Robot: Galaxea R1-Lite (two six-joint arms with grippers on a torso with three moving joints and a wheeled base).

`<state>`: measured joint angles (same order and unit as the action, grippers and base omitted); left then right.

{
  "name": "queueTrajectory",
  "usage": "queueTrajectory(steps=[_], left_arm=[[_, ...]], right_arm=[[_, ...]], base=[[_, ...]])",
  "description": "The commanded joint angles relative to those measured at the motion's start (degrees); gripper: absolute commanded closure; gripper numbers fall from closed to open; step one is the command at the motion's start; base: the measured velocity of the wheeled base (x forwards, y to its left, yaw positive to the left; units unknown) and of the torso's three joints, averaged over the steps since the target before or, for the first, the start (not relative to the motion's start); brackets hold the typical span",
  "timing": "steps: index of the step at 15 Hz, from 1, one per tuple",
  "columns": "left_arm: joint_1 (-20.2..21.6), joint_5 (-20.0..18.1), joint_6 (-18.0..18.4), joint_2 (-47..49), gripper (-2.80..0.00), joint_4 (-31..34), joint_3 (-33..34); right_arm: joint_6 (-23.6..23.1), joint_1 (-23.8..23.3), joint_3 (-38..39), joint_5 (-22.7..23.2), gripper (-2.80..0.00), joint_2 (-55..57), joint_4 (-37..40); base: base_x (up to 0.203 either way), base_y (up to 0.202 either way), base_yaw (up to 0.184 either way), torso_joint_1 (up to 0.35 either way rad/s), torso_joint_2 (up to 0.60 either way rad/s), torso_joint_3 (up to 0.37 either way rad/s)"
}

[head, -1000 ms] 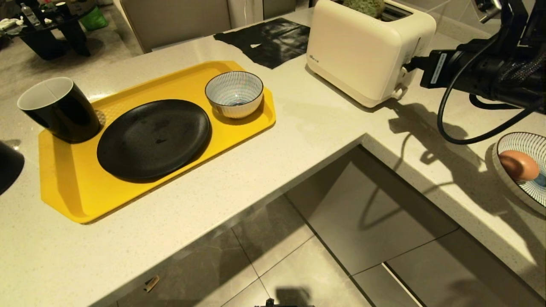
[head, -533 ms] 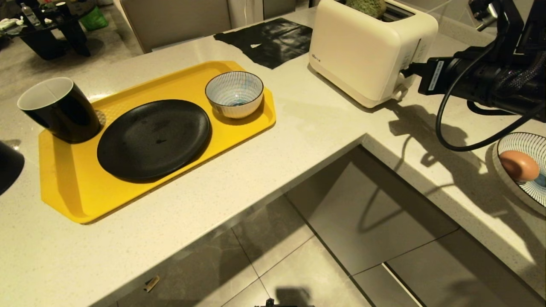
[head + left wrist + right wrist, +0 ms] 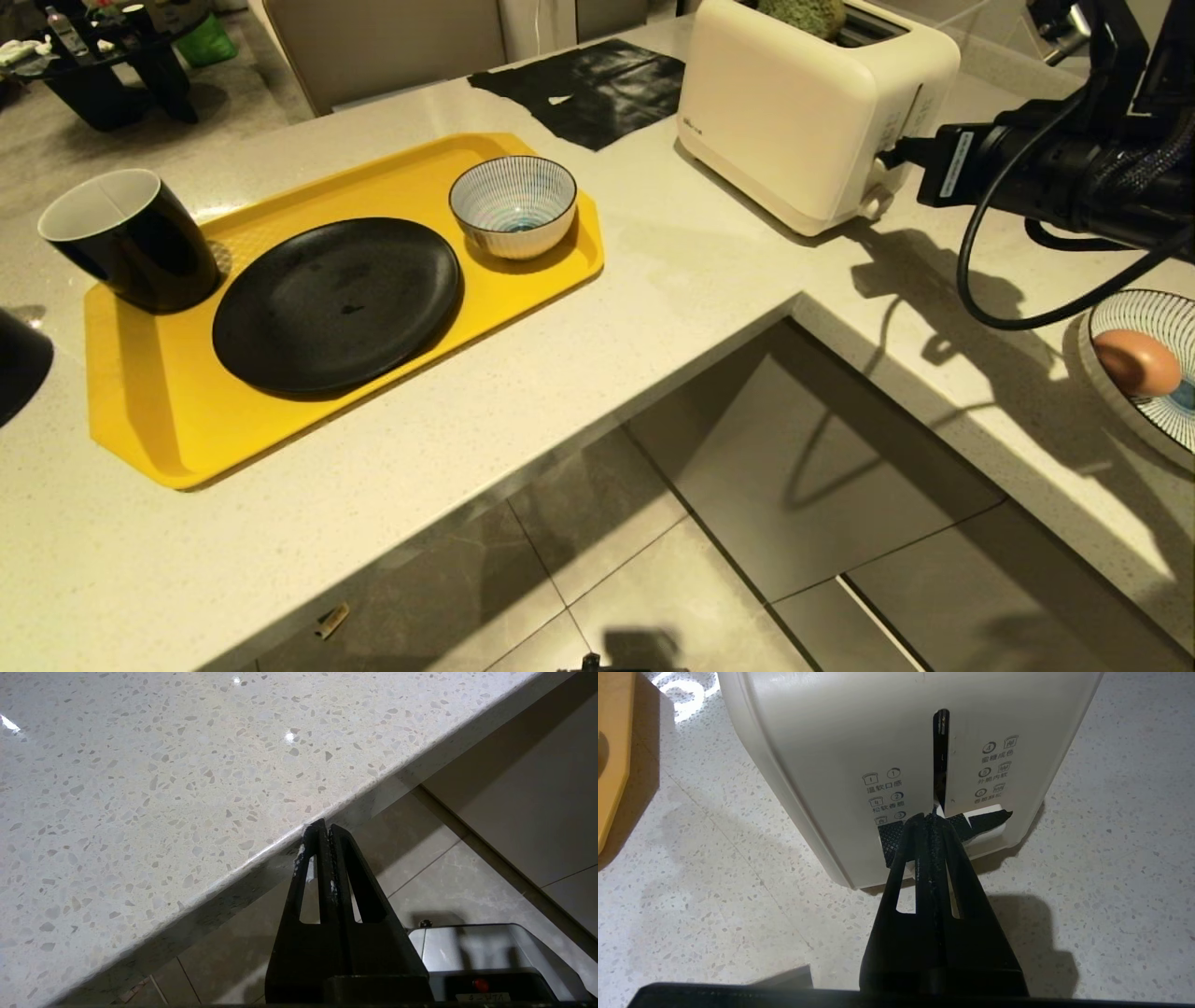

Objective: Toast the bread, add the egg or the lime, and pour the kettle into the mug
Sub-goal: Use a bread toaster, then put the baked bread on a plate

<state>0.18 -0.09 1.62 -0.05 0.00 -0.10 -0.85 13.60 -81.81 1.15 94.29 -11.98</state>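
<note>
Over the last second the right gripper (image 3: 930, 820) edges slightly away from the camera along the end face of the toaster (image 3: 794, 121), its closed fingertips now at the lever (image 3: 987, 819) low in the slot. The toaster itself sits a touch farther right and back on the counter (image 3: 672, 280) than before, as if nudged by the push against it.

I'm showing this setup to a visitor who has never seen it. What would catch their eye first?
Probably the yellow tray on the counter's left, holding a black plate, a striped bowl and the black mug. Next, the cream toaster at the back with the bread in its slot, and the right pincer, shut, at the lever on the toaster's end.
</note>
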Motion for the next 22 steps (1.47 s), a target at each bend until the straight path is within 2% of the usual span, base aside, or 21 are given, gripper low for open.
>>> queueTrajectory(steps=[1,4,8,15,19,22], left_arm=[[0.0,0.0,0.0,0.0,0.00,0.0,0.0],[0.0,0.1,0.0,0.0,0.00,0.0,0.0],[0.0,0.3,-0.3,0.0,0.00,0.0,0.0],[0.0,0.3,0.0,0.0,0.00,0.0,0.0],[0.0,0.3,0.0,0.0,0.00,0.0,0.0],[0.1,0.3,0.0,0.0,0.00,0.0,0.0]], right_arm=[[0.0,0.0,-0.2,-0.1,0.00,-0.4,-0.4],[0.3,0.1,-1.6,0.1,0.00,-1.4,-0.5],[3.8,0.1,-4.5,1.1,0.00,-4.7,-0.6],[3.9,1.1,-7.7,3.5,0.00,-6.8,-0.6],[4.0,3.1,-8.4,3.5,0.00,-4.0,-0.5],[3.9,4.3,-11.6,3.5,0.00,-0.7,-0.5]], base=[[0.000,0.000,0.000,0.000,0.00,0.000],[0.000,0.000,0.000,0.000,0.00,0.000],[0.000,0.000,0.000,0.000,0.00,0.000],[0.000,0.000,0.000,0.000,0.00,0.000],[0.000,0.000,0.000,0.000,0.00,0.000],[0.000,0.000,0.000,0.000,0.00,0.000]])
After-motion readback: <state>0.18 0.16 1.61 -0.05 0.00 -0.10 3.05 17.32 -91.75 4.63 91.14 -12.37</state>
